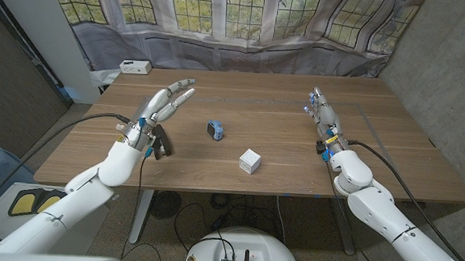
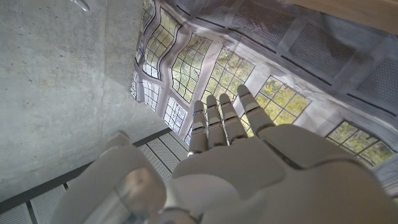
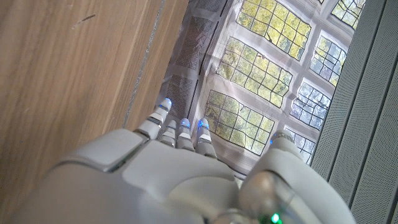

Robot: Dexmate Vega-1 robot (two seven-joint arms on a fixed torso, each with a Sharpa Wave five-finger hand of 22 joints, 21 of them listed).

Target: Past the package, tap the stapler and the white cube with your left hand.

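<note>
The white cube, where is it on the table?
In the head view the white cube sits near the table's middle, toward the front edge, just right of the small blue gadget and between the two hands.

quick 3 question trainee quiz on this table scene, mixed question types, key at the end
1. True or false: the left hand is gripping the stapler.
2. Which lies nearer the table's front edge? A) the stapler B) the white cube
3. Fill in: the white box sits at the table's far ____ corner, by the robot's sides.

Key
1. False: it is raised with fingers spread, holding nothing.
2. B
3. left

The right hand is likewise open.
</note>
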